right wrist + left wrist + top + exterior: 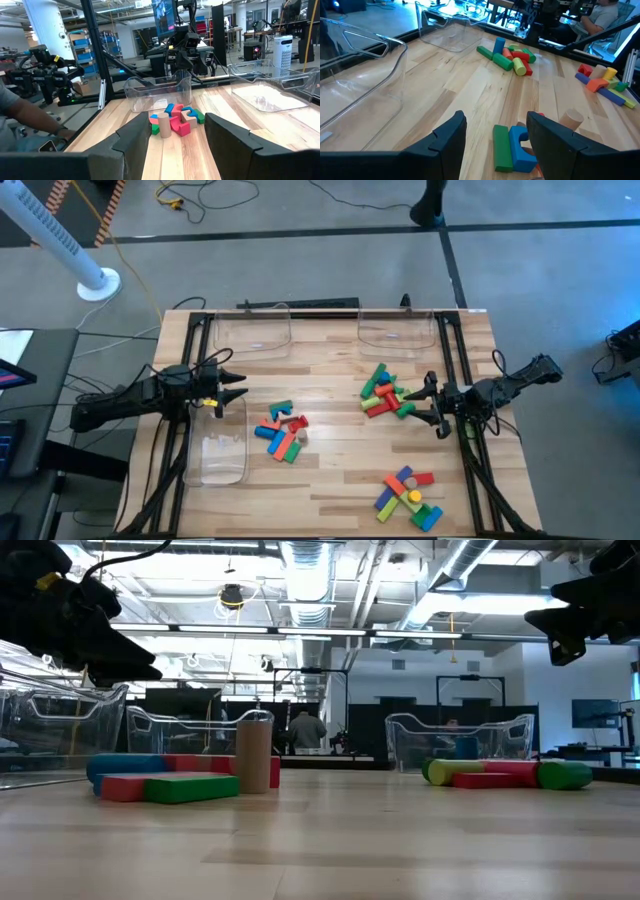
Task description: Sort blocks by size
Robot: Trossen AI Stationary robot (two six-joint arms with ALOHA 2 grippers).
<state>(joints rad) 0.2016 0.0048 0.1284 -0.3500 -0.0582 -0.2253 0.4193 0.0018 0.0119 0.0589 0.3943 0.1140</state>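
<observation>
The wooden table [330, 380] fills the middle of the high view, with grey floor and loose cables around it; the low view looks into a workshop with ceiling ducts and lamps. Three clear bins sit on the table: one at eleven o'clock [250, 330], one at one o'clock [397, 328], one at eight o'clock [217, 455]. A white column stand [70, 250] rises off the table's ten o'clock corner.

The left arm reaches in from nine o'clock, its left gripper [232, 389] held above the table with jaws apart and nothing between them. The right arm comes from three o'clock, the right gripper [432, 404] likewise parted and empty, raised just beside a block heap.

The blocks lie in three heaps: centre [282, 430], two o'clock [385, 392], five o'clock [408, 495].

A person's arm [30, 120] shows beyond the table's edge.
</observation>
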